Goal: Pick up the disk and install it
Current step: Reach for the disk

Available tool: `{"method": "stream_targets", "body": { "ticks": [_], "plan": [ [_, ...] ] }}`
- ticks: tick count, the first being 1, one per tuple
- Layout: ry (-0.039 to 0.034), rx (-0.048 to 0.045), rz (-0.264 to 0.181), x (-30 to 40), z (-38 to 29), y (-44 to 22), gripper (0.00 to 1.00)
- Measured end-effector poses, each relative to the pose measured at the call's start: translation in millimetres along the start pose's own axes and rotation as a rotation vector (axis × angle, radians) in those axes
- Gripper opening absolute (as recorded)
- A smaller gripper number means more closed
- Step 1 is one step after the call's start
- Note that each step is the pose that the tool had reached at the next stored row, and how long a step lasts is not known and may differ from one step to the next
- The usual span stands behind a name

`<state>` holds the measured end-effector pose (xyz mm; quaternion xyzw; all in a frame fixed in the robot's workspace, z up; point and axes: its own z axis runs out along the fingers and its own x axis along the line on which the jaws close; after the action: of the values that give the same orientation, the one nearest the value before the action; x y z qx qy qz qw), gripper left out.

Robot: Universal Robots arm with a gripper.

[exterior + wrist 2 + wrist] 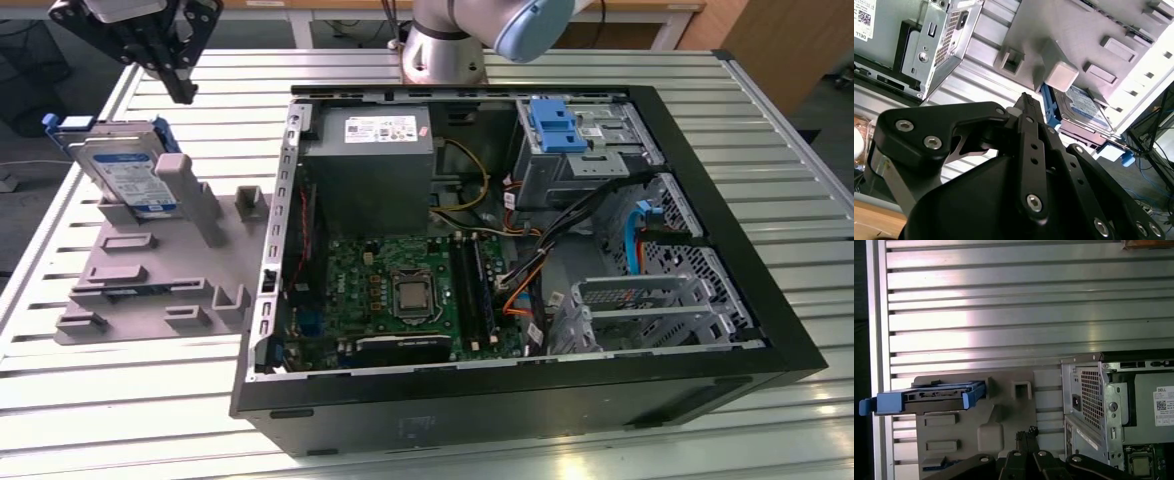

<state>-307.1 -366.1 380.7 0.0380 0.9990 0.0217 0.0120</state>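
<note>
The disk (124, 172), a silver drive with a white-and-blue label and blue side rails, stands tilted on edge in the grey holder (150, 285) at the exterior view's left. My gripper (182, 93) hangs above and slightly behind it, apart from it, with its black fingers closed together on nothing. In the first wrist view the disk (939, 396) shows edge-on in the holder (1004, 412), and the gripper (1027, 433) sits off to one side of it. The second wrist view has the gripper (1025, 98) pointing toward the disk (1085, 108).
An open black computer case (747, 300) lies to the exterior view's right of the holder. Inside are a grey power supply (366, 160), a green motherboard (400, 290), cables and a drive bay with a blue latch (558, 124). Everything rests on a slatted metal table (160, 390).
</note>
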Motion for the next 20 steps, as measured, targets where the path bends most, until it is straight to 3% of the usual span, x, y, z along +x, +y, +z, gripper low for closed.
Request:
{"method": "stream_targets", "body": {
  "ticks": [20],
  "plan": [
    [0.0002, 0.0001, 0.0, 14.9, 1.5, -0.7, 0.11]
  ]
}}
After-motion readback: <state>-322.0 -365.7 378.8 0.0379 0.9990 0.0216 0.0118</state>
